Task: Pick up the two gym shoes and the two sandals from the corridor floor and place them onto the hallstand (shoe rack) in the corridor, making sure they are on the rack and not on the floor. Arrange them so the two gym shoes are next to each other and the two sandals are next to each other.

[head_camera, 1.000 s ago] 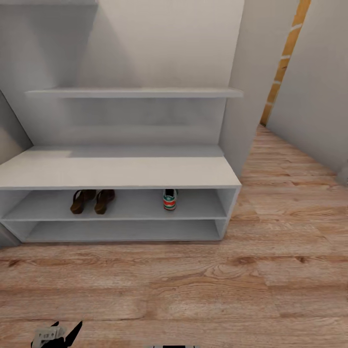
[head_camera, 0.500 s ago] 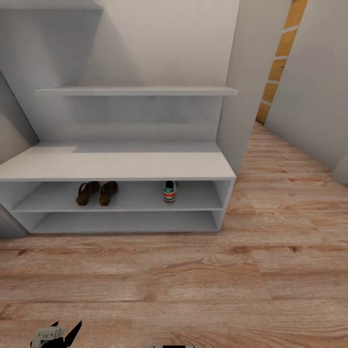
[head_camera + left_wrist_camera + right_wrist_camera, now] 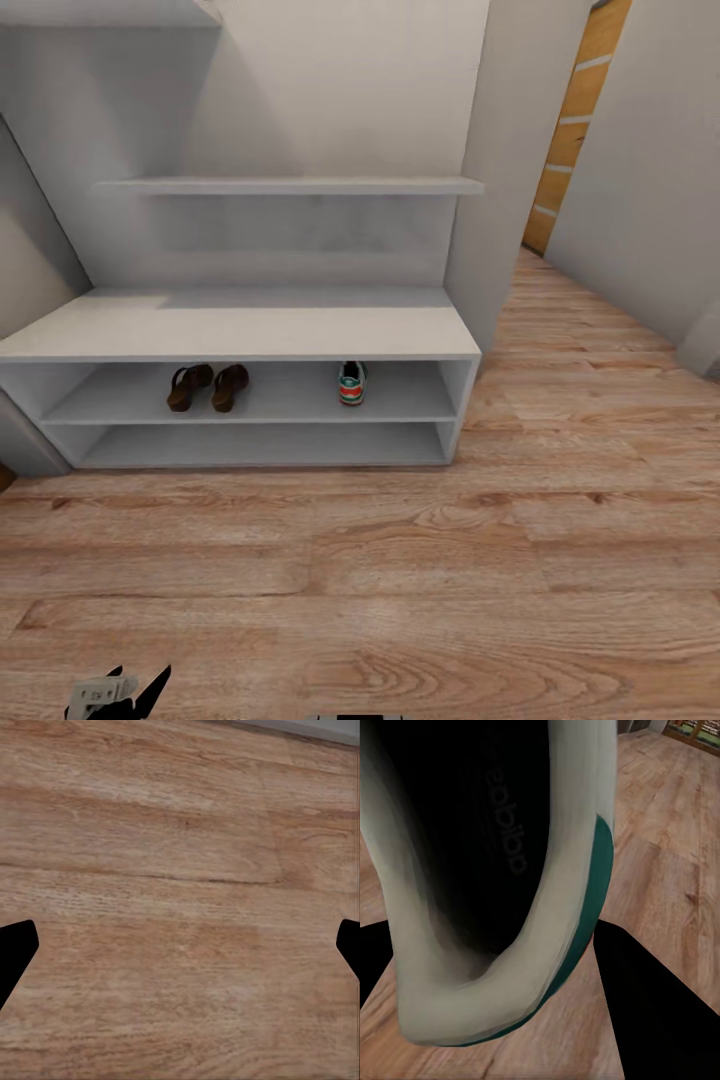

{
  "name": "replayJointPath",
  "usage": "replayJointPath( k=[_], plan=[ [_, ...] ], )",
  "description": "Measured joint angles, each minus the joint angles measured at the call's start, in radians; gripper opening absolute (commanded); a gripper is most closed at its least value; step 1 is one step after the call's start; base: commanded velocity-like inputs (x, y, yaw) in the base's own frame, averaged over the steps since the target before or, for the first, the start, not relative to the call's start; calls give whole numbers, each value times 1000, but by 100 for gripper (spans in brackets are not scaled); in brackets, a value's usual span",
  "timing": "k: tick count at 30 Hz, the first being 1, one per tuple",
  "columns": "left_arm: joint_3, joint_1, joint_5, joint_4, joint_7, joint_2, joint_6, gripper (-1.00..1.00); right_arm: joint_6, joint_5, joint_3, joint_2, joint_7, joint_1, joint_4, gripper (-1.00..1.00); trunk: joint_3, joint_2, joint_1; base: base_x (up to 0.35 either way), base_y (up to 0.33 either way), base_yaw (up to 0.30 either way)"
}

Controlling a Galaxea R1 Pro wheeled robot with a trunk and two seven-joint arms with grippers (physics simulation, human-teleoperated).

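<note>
Brown sandals (image 3: 208, 387) sit paired at nine o'clock on the hallstand (image 3: 240, 332) upper shelf, one gym shoe (image 3: 351, 383) alone at three. Your left jaws spread wide; right jaws hold the second sneaker (image 3: 502, 885) — it could slip, or land apart from its mate.

Head cam: high, faces forward-down at hallstand (image 3: 240, 335) from a few planks back. Left wrist cam: near-straight down, close on corridor floor (image 3: 180, 907). Right wrist cam: very close on gym shoe (image 3: 502, 892). All three share floor.

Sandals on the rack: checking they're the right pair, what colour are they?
Dark brown, seen best in the head view: sandals on the hallstand.
</note>
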Motion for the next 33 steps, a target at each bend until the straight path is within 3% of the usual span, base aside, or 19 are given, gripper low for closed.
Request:
replayJointPath(
  k=[3, 4, 5, 7, 9, 10, 11, 15, 16, 18, 21, 23, 28, 31, 33],
  plan=[
    [-1, 0, -1, 2, 1, -3, 0, 100, 0, 3, 2, 23, 2, 0, 2, -100, 0, 0, 0, 0, 0, 0],
    [-2, 0, -2, 3, 1, -4, 0, 100, 0, 55, 25, 62, 5, 0, 13, -100, 0, 0, 0, 0, 0, 0],
    [-2, 0, -3, 3, 1, -4, 0, 100, 2, 81, 43, 83, 5, 0, 19, -100, 0, 0, 0, 0, 0, 0],
    [-3, 0, -2, 4, 1, -4, -1, 100, 4, 153, 130, 126, 3, 0, 41, -100, 0, 0, 0, 0, 0, 0],
    [-2, 0, -2, 4, 1, -4, -1, 100, 4, 181, 183, 153, 0, -1, 51, -100, 0, 0, 0, 0, 0, 0],
    [-1, 0, -1, 4, 1, -4, -1, 100, 4, 211, 266, 186, -3, -2, 59, -100, 0, 0, 0, 0, 0, 0],
    [-1, 0, -1, 4, 0, -3, -2, 100, 7, 239, 308, 220, -4, -1, 63, -100, 0, 0, 0, 0, 0, 0],
    [0, 0, 0, 0, -1, -3, -2, 100, 24, 257, 442, 295, -8, -2, 60, -100, 0, 0, 0, 0, 0, 0],
    [0, 0, -1, 0, 0, -3, -1, 100, 68, 258, 499, 318, -12, -3, 58, -100, 0, 0, 0, 0, 0, 0],
    [0, 0, -2, 0, 0, -3, -1, 100, 162, 257, 571, 338, -27, -9, 56, -100, 0, 0, 0, 0, 0, 0],
    [0, 0, -3, 3, 1, -3, -1, 100, 271, 254, 624, 347, -40, -38, 51, -100, 0, 0, 0, 0, 0, 0],
    [0, 0, -3, 5, 1, -3, -1, 100, 314, 253, 638, 350, -44, -63, 49, -100, 0, 0, 0, 0, 0, 0],
    [0, 0, -3, 10, 1, -3, -1, 100, 358, 251, 650, 360, -46, -121, 48, -100, 0, 0, 0, 0, 0, 0],
    [-1, 0, -4, 13, 1, -4, -1, 100, 397, 253, 655, 393, -46, -183, 47, -100, 0, 0, 0, 0, 0, 0],
    [-1, 0, -4, 15, 1, -4, -1, 100, 542, 253, 654, 415, -45, -280, 47, -100, 0, 0, 0, 0, 0, 0]
  ],
)
